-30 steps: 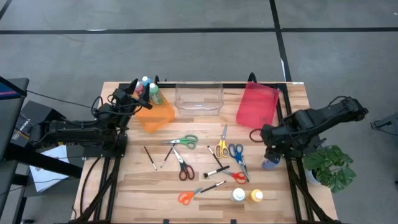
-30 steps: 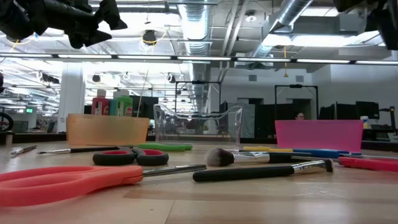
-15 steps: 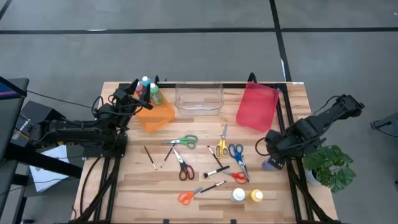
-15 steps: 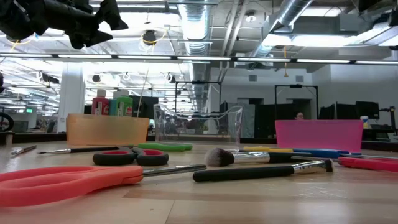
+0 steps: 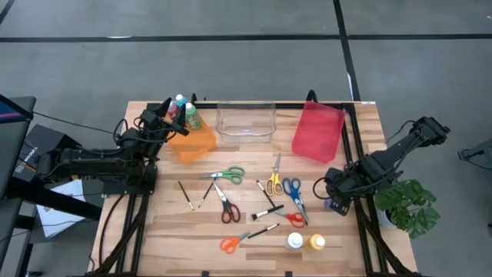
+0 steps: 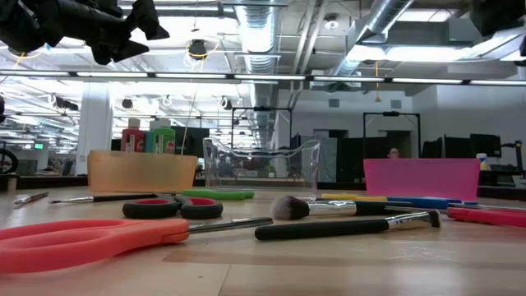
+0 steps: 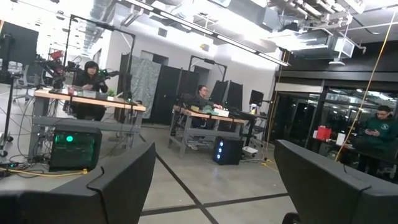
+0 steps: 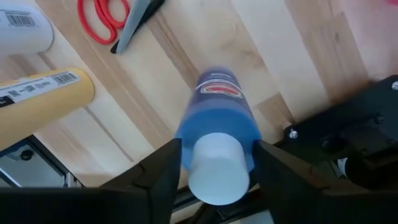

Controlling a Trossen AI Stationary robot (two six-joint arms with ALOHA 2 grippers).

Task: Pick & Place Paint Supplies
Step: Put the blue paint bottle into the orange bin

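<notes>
Right gripper (image 8: 214, 163) has dropped lower over right table edge, fingers narrowing around blue paint bottle (image 8: 217, 127), standing upright there; grasp nearly set, lift next. Left gripper (image 5: 163, 115) unmoved above orange bin (image 5: 196, 146), fingers wide, empty.

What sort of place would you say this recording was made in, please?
Probably an open-plan robotics lab or workshop: bare ceiling ducts overhead, people at equipment-laden workbenches, and a wooden table between two arms.
</notes>
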